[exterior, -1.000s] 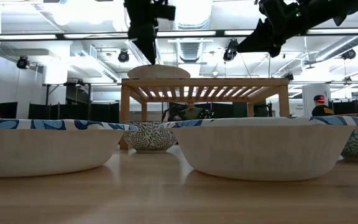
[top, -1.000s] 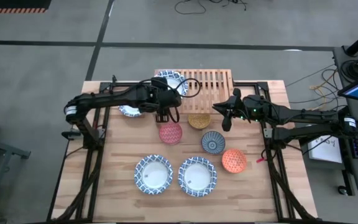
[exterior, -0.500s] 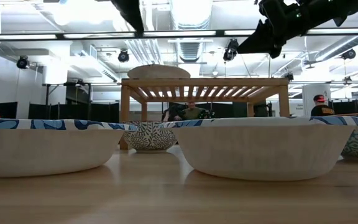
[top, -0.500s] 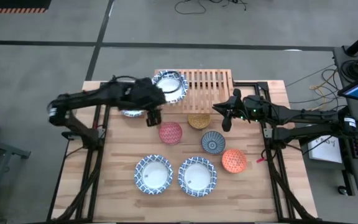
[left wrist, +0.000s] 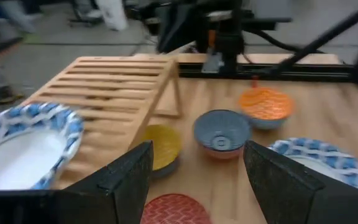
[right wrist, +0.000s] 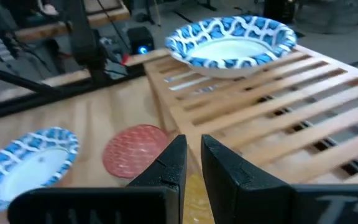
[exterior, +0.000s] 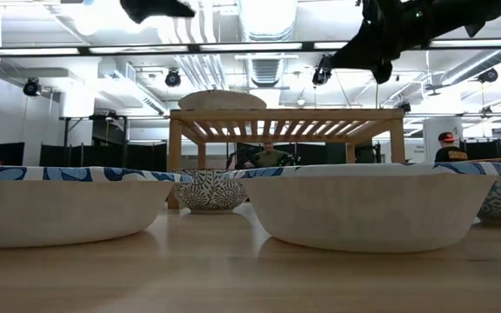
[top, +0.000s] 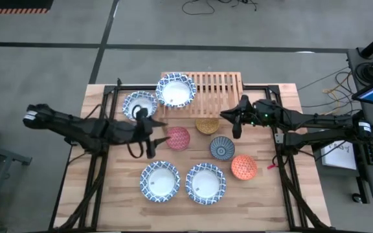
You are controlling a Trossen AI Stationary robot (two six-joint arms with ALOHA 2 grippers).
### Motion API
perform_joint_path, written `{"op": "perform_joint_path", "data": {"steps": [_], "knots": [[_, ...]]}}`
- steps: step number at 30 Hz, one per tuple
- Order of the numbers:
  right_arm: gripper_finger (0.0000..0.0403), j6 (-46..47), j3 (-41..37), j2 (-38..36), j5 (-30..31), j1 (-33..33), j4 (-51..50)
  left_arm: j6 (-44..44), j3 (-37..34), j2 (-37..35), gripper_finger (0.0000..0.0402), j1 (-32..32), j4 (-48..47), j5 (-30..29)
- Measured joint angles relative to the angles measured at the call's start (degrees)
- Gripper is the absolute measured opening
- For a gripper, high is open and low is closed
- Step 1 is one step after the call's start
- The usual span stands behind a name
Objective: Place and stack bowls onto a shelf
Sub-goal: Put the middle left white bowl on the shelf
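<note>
Resting on the shelf (top: 217,86), one patterned bowl (top: 176,90); seven remain on the table (top: 264,200). Left gripper (top: 149,136) spread, empty, near the pink bowl (top: 178,138). Right gripper (top: 237,121) pressed together, waiting.

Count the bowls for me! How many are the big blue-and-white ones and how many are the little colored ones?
Big blue-and-white bowls: 4
Small colored bowls: 4, pink-red, mustard yellow, dark blue-grey, orange
Total: 8 bowls

Blue-and-white patterned bowl (top: 175,90) on light wooden shelf (top: 215,85); pink-red bowl (top: 178,138), mustard bowl (top: 207,125), orange bowl (top: 243,167).
</note>
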Motion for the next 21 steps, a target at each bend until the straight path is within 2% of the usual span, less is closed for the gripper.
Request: {"op": "perform_joint_path", "data": {"steps": [5,9,11,13,15,18,21], "knots": [[0.0038,1.8,1.8,0.5,0.0,1.5,-0.1,0.6,-9.8,-2.9,0.0232,-1.5,4.5,-12.6],[0.0038,1.9,4.2,0.5,0.0,2.6,-1.7,3.9,-14.3,-4.8,0.0227,-0.5,3.8,-29.4],[0.0038,1.9,5.0,0.5,0.2,2.7,-2.2,6.7,-15.5,-6.0,0.0216,0.5,3.1,-32.5],[0.0038,1.4,5.7,0.7,0.4,2.7,-2.1,9.1,-15.8,-7.3,0.0196,2.7,3.3,-31.9],[0.0038,0.8,6.2,1.2,0.6,2.7,-2.1,11.0,-16.1,-8.2,0.0164,6.7,3.3,-27.9],[0.0038,-0.6,6.5,2.6,3.9,2.7,-2.1,13.1,-16.9,-8.3,0.0095,15.0,3.3,-18.6],[0.0038,-1.5,6.5,4.4,8.4,2.7,-2.1,14.1,-18.3,-8.2,0.0021,24.2,3.4,-14.4]]}}
